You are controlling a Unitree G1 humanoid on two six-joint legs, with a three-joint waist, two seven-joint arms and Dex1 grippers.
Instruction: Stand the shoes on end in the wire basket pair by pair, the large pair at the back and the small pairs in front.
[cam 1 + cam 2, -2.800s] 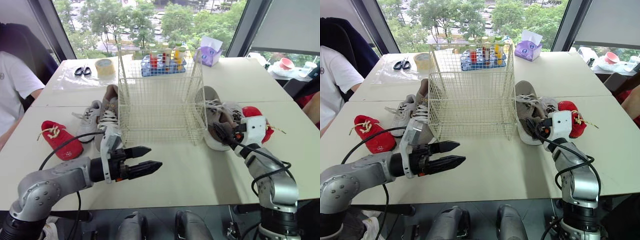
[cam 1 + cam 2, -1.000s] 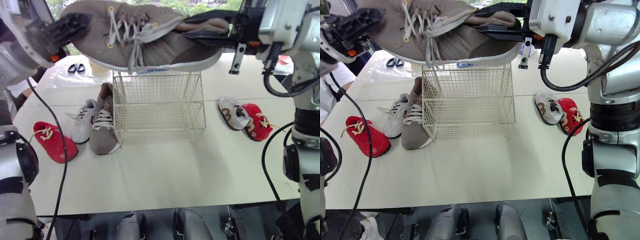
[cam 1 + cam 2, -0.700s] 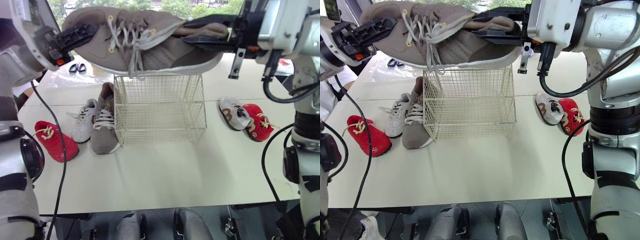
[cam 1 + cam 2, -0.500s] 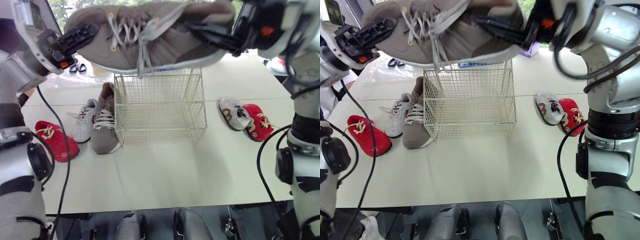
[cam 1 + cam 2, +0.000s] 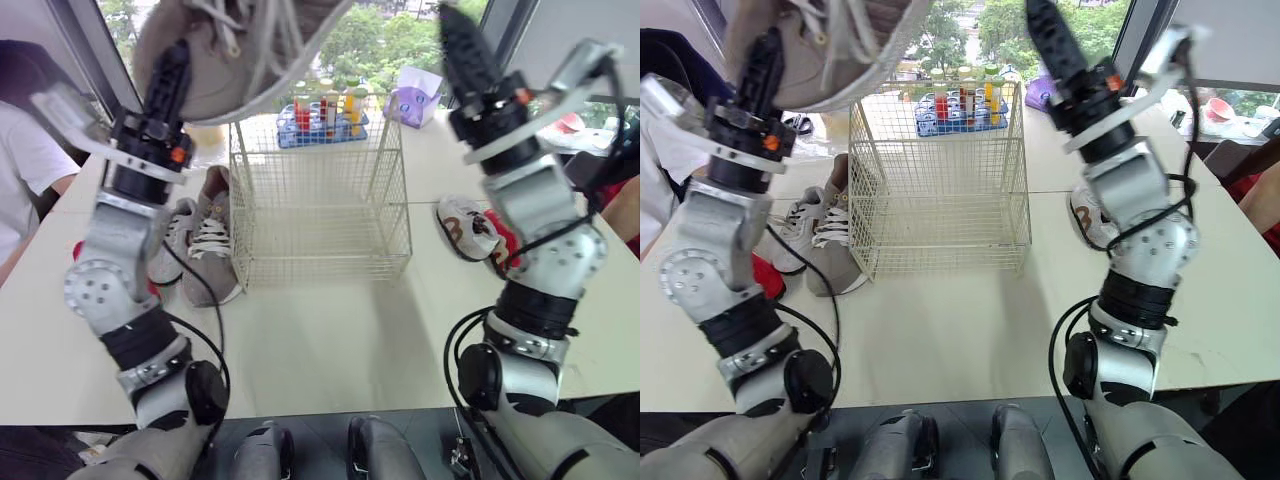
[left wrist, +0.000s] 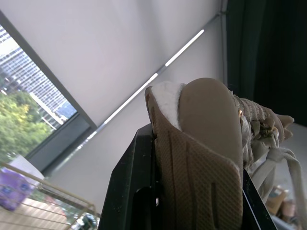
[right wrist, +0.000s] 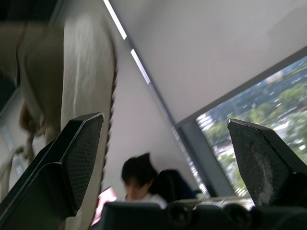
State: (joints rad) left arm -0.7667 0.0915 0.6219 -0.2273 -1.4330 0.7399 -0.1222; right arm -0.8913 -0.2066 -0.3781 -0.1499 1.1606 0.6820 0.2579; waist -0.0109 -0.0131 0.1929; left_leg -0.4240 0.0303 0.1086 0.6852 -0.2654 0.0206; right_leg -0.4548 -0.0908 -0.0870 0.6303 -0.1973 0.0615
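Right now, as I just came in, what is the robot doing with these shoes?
The robot is working on getting shoes into the basket. Its left claw grips a big tan shoe by one end and holds it high above the basket's left side. The right claw is raised too, open and holding nothing. The basket has no shoes in it yet. The other big shoe lies on the table left of the basket, and a small white shoe lies to its right.
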